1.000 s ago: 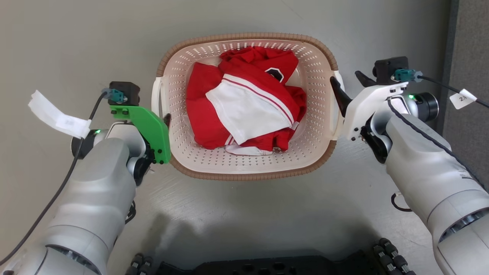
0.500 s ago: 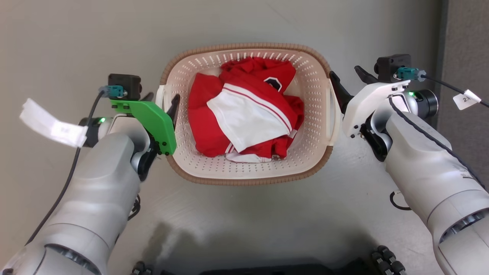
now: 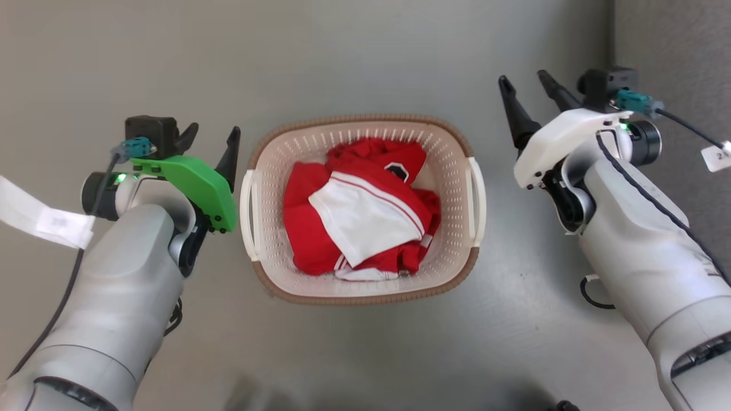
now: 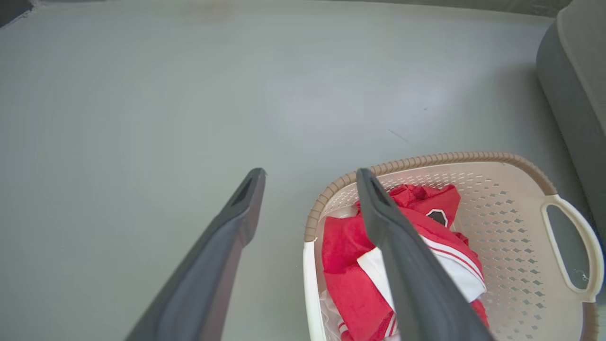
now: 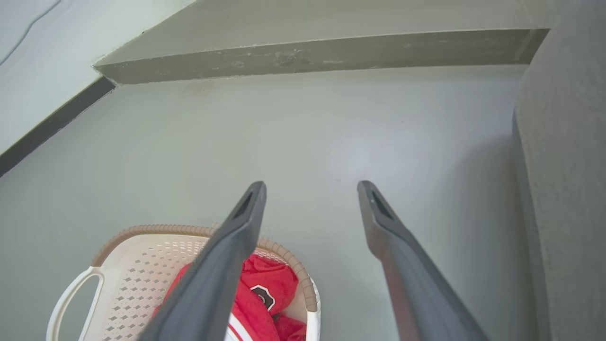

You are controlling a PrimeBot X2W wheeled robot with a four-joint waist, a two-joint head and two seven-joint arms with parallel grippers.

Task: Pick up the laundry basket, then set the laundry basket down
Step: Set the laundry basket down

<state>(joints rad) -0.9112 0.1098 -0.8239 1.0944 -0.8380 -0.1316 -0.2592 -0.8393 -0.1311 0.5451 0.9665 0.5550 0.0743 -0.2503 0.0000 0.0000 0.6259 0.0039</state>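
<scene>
On the grey floor (image 3: 365, 57), between the two arms, sits the basket (image 3: 451, 171), upright and with nothing holding it. A red and white garment (image 3: 354, 222) lies bunched inside, covering most of the bottom.

The left gripper (image 3: 212, 134) hovers just beside the basket's left handle (image 3: 246, 214), clear of it. Its two fingers are spread apart with nothing between them. In the left wrist view one finger (image 4: 397, 255) crosses in front of the basket's rim and the other lies over bare floor.

The right gripper (image 3: 522, 79) stands farther off, out past the right handle (image 3: 478, 200) and level with the basket's far corner. Its fingers are likewise spread and empty. Both grippers point away from the robot. In the right wrist view the basket lies low and to the left, partly behind the left-hand finger.

A darker grey, textured mass (image 3: 674, 45) runs along the right edge of the head view. It is possibly the side of a sofa, though too little shows to be sure. A white paper tag (image 3: 40, 214) sticks out by the left wrist.
</scene>
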